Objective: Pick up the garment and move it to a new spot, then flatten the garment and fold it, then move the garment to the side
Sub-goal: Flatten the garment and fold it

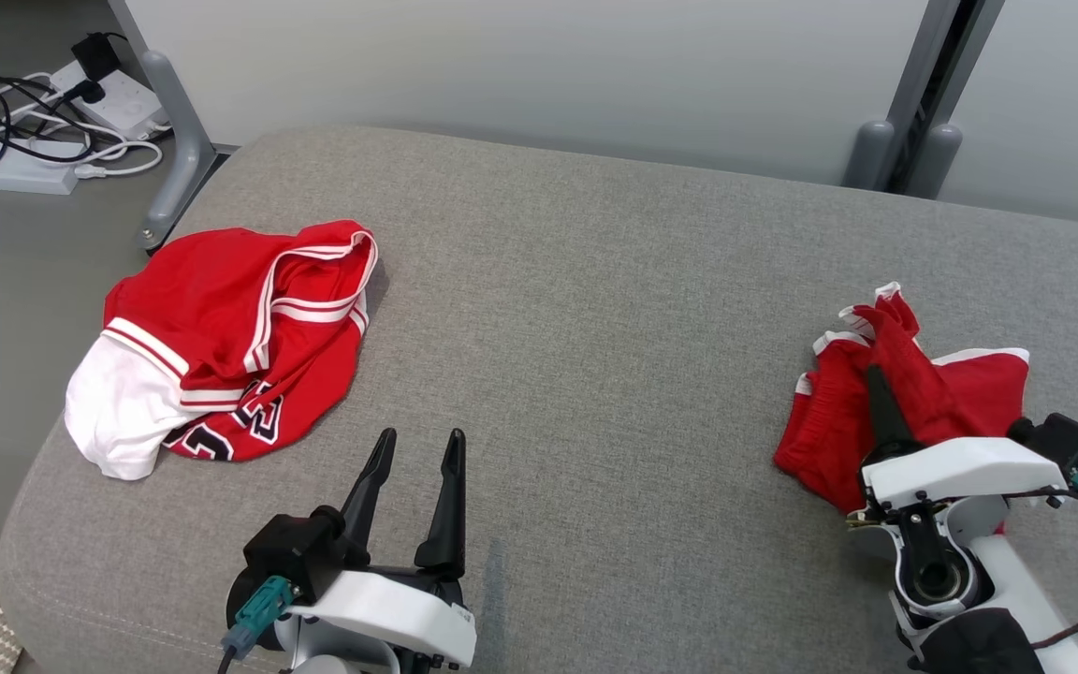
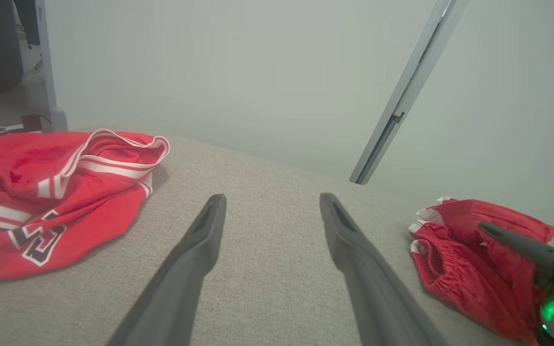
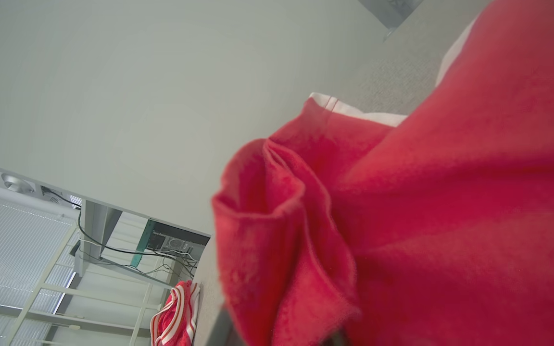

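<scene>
My right gripper (image 1: pixel 879 393) has its jaws clenched on a bunched fold of the crumpled red cloth garment with white trim (image 1: pixel 965 393). The garment lies heaped at the right side of the grey fabric-covered bench (image 1: pixel 595 309). My left gripper (image 1: pixel 421 440) hangs over bare bench fabric near the front edge, jaws released and holding nothing. A red basketball jersey with white stripes and dark numerals (image 1: pixel 221 318) sits well apart at the left, its white part close to the bench corner.

What worries me from here:

- **Grip:** I seem to hold only a pinch of loose folds, so when I lift, the cloth may slide out or come up twisted. That would make flattening harder.
- **View:** Red cloth covers most of my right wrist view, so I cannot tell how many layers are caught.
- **Placement:** If I carry the garment too far left it could land on the jersey and tangle with it.
- **Edge:** If I set it down near the front edge it may slip to the floor.
</scene>
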